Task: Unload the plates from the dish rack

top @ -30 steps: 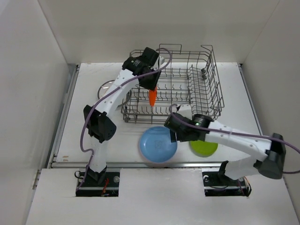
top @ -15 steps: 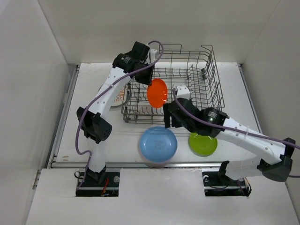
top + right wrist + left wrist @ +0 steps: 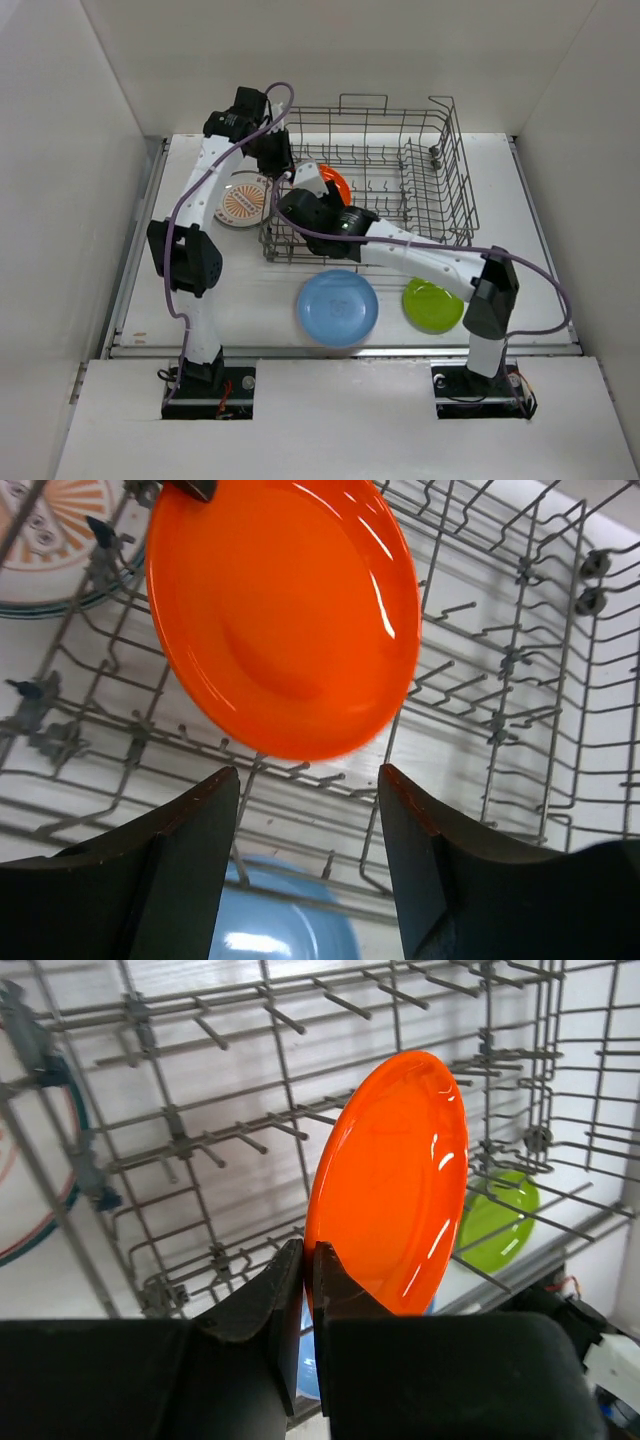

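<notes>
My left gripper (image 3: 288, 170) is shut on the rim of the small orange plate (image 3: 336, 181) and holds it upright over the left part of the grey wire dish rack (image 3: 445, 150). In the left wrist view the fingers (image 3: 308, 1260) pinch the orange plate (image 3: 395, 1180) at its lower edge. My right gripper (image 3: 303, 195) is open just in front of it; in the right wrist view the orange plate (image 3: 285, 610) hangs above the open gripper (image 3: 308, 780), not between the fingers. A blue plate (image 3: 338, 307), a lime green plate (image 3: 433, 305) and a sunburst plate (image 3: 243, 200) lie on the table.
The rack's upright tines (image 3: 500, 660) and raised wire sides (image 3: 200, 1140) are below both grippers. The sunburst plate lies left of the rack, the blue and green plates in front of it. White walls close in the table on the left, back and right.
My left gripper has moved left with the orange plate. My right arm has swung from the table in front of the rack up to the rack's left part, just under that plate.
</notes>
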You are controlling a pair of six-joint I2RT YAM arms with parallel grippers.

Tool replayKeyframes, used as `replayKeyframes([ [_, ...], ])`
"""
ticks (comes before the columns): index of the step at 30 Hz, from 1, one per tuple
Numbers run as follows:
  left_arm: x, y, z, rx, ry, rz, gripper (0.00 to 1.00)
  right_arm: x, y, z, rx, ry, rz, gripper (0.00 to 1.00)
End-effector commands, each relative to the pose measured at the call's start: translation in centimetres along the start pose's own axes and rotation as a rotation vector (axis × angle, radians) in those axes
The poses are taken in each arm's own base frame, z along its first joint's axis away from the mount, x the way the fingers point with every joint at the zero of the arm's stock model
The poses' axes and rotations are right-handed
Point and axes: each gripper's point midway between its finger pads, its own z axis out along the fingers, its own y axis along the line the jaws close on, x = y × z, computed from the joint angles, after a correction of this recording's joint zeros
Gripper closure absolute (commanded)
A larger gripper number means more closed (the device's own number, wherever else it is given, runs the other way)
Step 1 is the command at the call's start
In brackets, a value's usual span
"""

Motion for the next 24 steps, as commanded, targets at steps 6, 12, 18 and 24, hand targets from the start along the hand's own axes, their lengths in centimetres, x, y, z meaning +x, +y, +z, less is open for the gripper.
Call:
replayKeyframes([
  [6, 0.6, -2.5, 0.5, 0.170, 0.054, -0.054, 1.00, -3.1, 1.5, 0.7, 0.027, -0.094, -0.163, 0.37],
  [12, 0.9, -1.9, 0.6, 0.169, 0.078, -0.077, 1.00, -1.8, 0.7, 4.0, 0.194, -0.049, -0.261, 0.41],
  [18, 0.9, -1.7, 0.0, 0.213, 0.085, -0.112, 1.00, -0.1, 0.3, 5.5, 0.221, -0.001, -0.314, 0.84],
  [24, 1.4, -1.9, -0.3, 0.233, 0.094, -0.067, 0.68, -2.2, -3.3, 3.6, 0.396, -0.041, -0.303, 1.00],
])
